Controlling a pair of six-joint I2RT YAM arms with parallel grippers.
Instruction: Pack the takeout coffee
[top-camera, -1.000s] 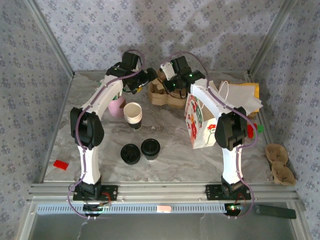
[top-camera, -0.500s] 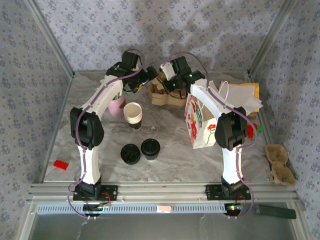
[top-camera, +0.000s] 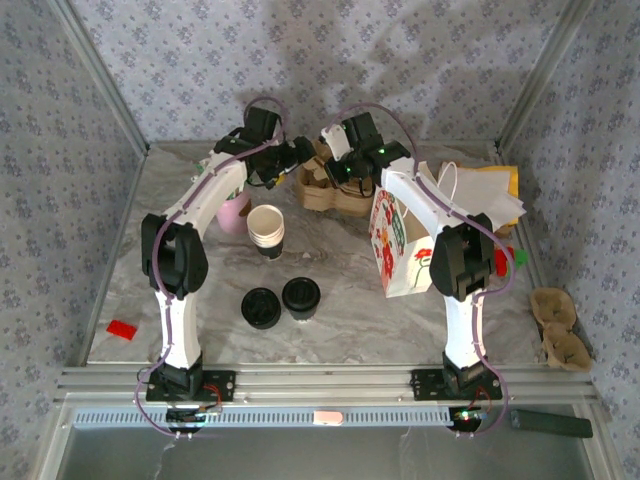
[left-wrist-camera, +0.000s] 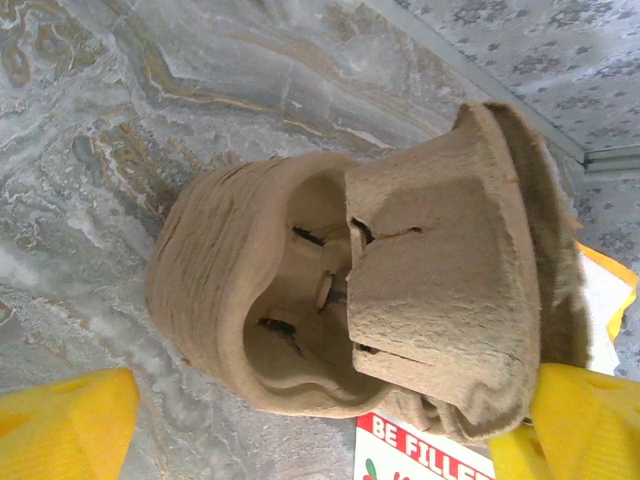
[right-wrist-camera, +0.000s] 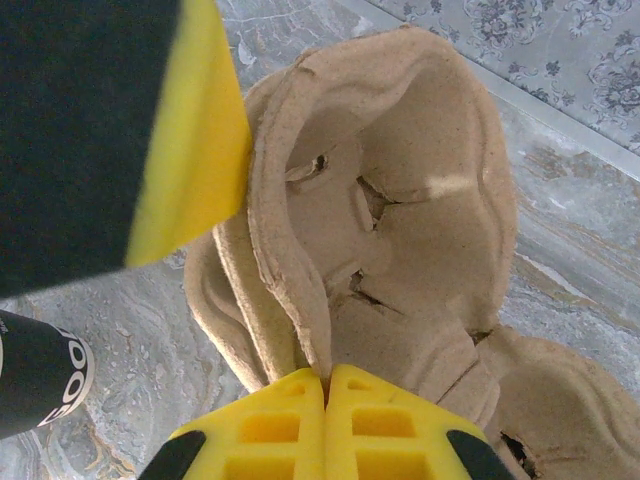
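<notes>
Over the last second almost nothing shifts: both arms stay at the brown moulded-pulp cup carrier (top-camera: 322, 188) on the far side. The right hand (right-wrist-camera: 325, 385) is closed, pinching the carrier's rim; the left hand (left-wrist-camera: 320, 410) is spread wide around its other end. Judgement: carrier still being readied, packing not begun. The two black-lidded takeout coffees stand untouched near the front, well apart from both. Grey marbled counter (top-camera: 200, 290); blue-grey floral wall panels (top-camera: 420, 60) enclose it.
</notes>
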